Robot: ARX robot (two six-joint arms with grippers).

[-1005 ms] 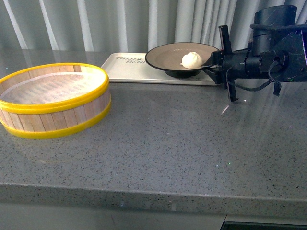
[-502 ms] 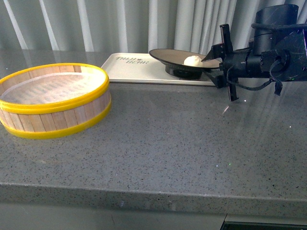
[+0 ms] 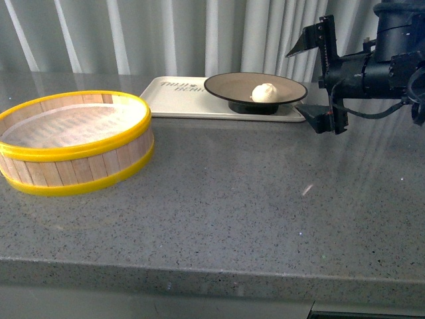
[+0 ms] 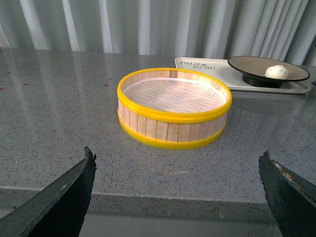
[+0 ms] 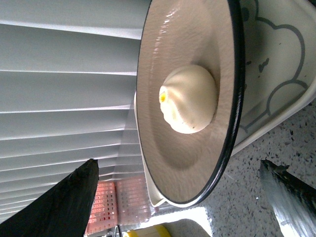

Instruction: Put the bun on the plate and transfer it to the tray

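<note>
We see the right gripper now let go and spread wide just right of the plate, which has dropped level onto the far tray with the bun aboard, so the transfer looks done.

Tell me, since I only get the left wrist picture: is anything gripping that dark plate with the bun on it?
Observer: No. In the front view the right gripper is open at the plate, its fingers clear of the rim.
Operator: Is the bun plain white?
Observer: Nearly. The right wrist view shows a small yellow spot at the twisted top of the bun.
Operator: Is the tray blank apart from the lettering?
Observer: No. The right wrist view shows a grey cloud-like outline printed on the tray beside the plate.
</note>
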